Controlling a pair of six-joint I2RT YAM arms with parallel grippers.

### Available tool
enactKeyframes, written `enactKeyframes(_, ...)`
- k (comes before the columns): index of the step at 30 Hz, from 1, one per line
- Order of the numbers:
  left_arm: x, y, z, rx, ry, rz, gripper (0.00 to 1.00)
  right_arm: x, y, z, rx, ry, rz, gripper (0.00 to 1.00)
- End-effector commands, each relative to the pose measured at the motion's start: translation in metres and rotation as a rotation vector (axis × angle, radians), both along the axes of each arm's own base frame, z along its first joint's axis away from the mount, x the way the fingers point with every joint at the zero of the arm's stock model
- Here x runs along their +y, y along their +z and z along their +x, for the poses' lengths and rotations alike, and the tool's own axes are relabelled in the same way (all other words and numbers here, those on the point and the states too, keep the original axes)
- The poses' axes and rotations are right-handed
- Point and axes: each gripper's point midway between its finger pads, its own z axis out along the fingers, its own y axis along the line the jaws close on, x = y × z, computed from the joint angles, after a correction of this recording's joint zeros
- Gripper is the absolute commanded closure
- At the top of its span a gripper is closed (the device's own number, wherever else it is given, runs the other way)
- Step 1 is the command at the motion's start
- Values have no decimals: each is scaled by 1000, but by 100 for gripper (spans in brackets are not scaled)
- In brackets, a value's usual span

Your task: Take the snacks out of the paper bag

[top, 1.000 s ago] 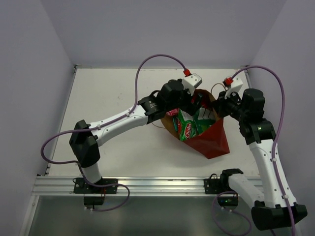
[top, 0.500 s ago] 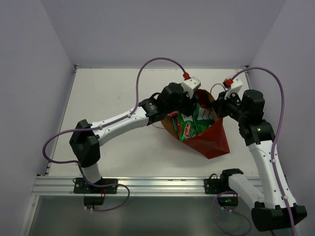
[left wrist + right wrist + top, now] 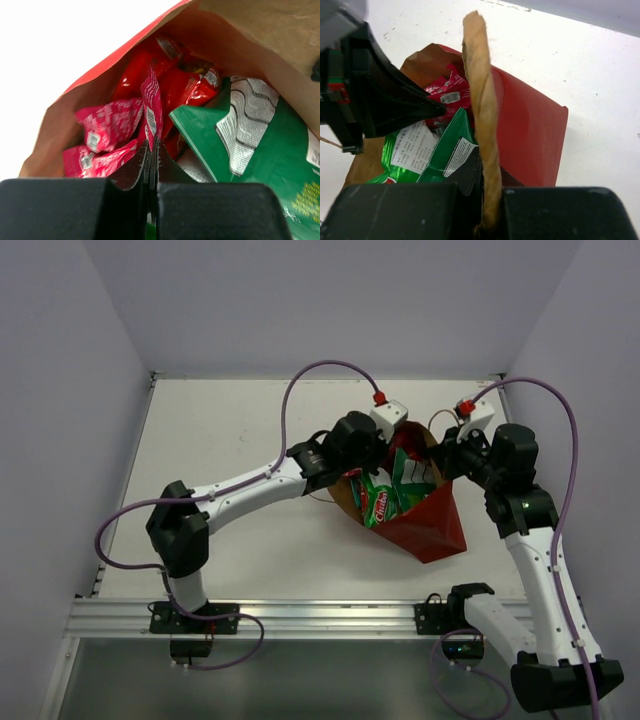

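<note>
The red paper bag [image 3: 432, 527] lies on its side with its mouth toward the far left and its brown inside [image 3: 240, 35] showing. Snacks fill it: a green chip bag [image 3: 384, 496] [image 3: 260, 165], red bags [image 3: 175, 82] and pink-red sachets [image 3: 107, 125]. My left gripper [image 3: 388, 456] [image 3: 151, 150] reaches into the mouth. It is shut on the edge of one pink-red sachet [image 3: 151, 107], which stands up between the fingertips. My right gripper [image 3: 441, 462] [image 3: 490, 200] is shut on the bag's twisted paper handle [image 3: 482, 115] at the bag's upper rim.
The white table [image 3: 230, 430] is walled at the back and on both sides. A metal rail [image 3: 300, 618] runs along its near edge. Purple cables [image 3: 300, 390] arch over both arms. A second thin handle [image 3: 322, 496] trails out of the bag's left side.
My left gripper has pushed a little deeper into the bag's mouth and gone from open to shut, pinching a pink-red sachet. The right gripper and the bag have stayed put.
</note>
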Motion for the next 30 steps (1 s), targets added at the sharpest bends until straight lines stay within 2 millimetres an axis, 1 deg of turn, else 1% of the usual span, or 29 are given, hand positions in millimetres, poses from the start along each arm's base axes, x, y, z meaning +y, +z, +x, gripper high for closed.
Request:
enactKeyframes(1, 26, 92, -4, -136, 36, -124, 100, 0, 45, 8, -180, -12, 22, 100)
enactKeyframes(2, 37, 95, -7, -142, 47, -124, 100, -1, 46, 8, -181, -18, 25, 100)
enactKeyframes(3, 52, 102, -2, -150, 79, -130, 100, -1, 47, 8, -184, -19, 26, 100)
enactKeyframes(4, 69, 123, -5, -166, 98, -165, 100, -1, 47, 8, -185, -21, 27, 100)
enactKeyframes(5, 82, 116, -6, -137, 118, -153, 100, -2, 49, 9, -187, -28, 29, 100)
enactKeyframes(6, 103, 116, 6, -130, 169, -149, 100, -2, 50, 9, -189, -30, 30, 100)
enactKeyframes(7, 121, 122, 8, -134, 201, -159, 100, -3, 50, 9, -191, -31, 30, 100)
enactKeyframes(8, 133, 116, 11, -117, 228, -145, 100, -3, 51, 9, -192, -36, 29, 100)
enactKeyframes(9, 156, 109, 20, -112, 280, -133, 100, -4, 51, 8, -194, -37, 29, 100)
enactKeyframes(11, 177, 100, 29, -101, 327, -121, 100, -4, 50, 9, -191, -37, 29, 100)
enactKeyframes(13, 189, 88, 30, -92, 347, -108, 100, -2, 50, 8, -192, -31, 30, 100)
enactKeyframes(14, 197, 87, 36, -99, 363, -119, 100, -3, 50, 8, -190, -32, 31, 100)
enactKeyframes(15, 197, 77, 35, -79, 348, -117, 100, -3, 50, 9, -192, -35, 30, 100)
enactKeyframes(18, 209, 69, 42, -78, 382, -115, 100, -3, 50, 8, -192, -35, 31, 100)
enactKeyframes(19, 218, 56, 46, -72, 420, -90, 100, -2, 49, 8, -190, -32, 31, 100)
enactKeyframes(20, 228, 50, 54, -71, 452, -87, 100, -3, 49, 8, -192, -32, 31, 100)
enactKeyframes(21, 235, 36, 59, -51, 478, -73, 100, -3, 48, 8, -189, -33, 30, 100)
enactKeyframes(22, 243, 16, 61, -9, 506, -70, 100, -3, 49, 8, -192, -33, 31, 100)
enactKeyframes(23, 258, -1, 70, 22, 547, -57, 100, -2, 48, 8, -189, -30, 31, 100)
enactKeyframes(24, 264, -14, 73, 44, 566, -49, 100, -2, 48, 8, -190, -27, 32, 100)
enactKeyframes(25, 276, -29, 79, 62, 605, -44, 100, -1, 48, 8, -191, -24, 33, 100)
enactKeyframes(26, 282, -39, 82, 79, 626, -38, 100, -1, 48, 8, -191, -23, 34, 100)
enactKeyframes(27, 285, -57, 87, 113, 640, -17, 100, -1, 47, 9, -190, -21, 34, 100)
enactKeyframes(29, 299, -73, 96, 149, 691, -5, 100, 0, 46, 9, -185, -15, 35, 100)
enactKeyframes(30, 303, -89, 100, 179, 706, 15, 100, 1, 46, 9, -188, -15, 35, 100)
